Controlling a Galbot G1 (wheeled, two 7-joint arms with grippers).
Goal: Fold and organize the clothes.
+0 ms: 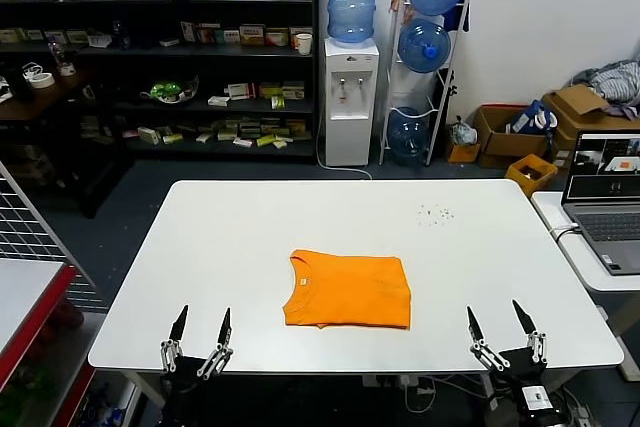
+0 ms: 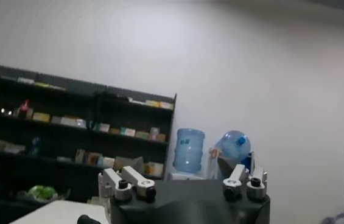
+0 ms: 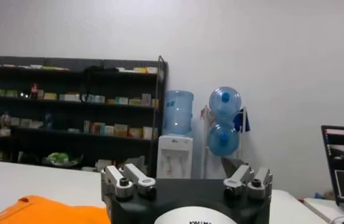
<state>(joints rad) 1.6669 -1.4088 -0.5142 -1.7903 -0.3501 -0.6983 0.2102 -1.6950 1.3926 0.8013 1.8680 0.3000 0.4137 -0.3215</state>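
**Ops:** Status on the shirt?

**Eng:** You've got one orange T-shirt (image 1: pixel 348 290) lying folded into a flat rectangle on the white table (image 1: pixel 250 237), a bit nearer the robot's edge than the middle. Round neck faces the robot's left. No lettering shows on the upper face. It sits between the two arms, touching neither.

**Ops:** Grippers?

**Eng:** Left gripper (image 1: pixel 200 327) is at the near table edge on the robot's left, fingers pointing up and spread apart, nothing between them. Right gripper (image 1: pixel 500 321) mirrors it at the near edge on the right, fingers also spread wide and holding nothing. Both stand well apart from the shirt.

**Ops:** Wrist cams agree?

**Eng:** Right wrist view shows the orange fabric (image 3: pixel 44 210) low in the picture beside the gripper body (image 3: pixel 187 198), apart from it. Left wrist view looks out at the room over its own gripper body (image 2: pixel 187 204); you won't see the shirt there.

**Ops:** Anything else near the work area?

**Eng:** An open laptop (image 1: pixel 606 209) sits on a side table off the robot's right. Beyond the table you see a water dispenser (image 1: pixel 350 77) with a blue bottle on top, a rack of water bottles (image 1: pixel 428 47) beside it, dark shelving (image 1: pixel 160 57) to the left and cardboard boxes (image 1: pixel 520 137) to the right. There is a small speckled patch (image 1: pixel 436 213) on the far right part of the tabletop; can't tell what it is.
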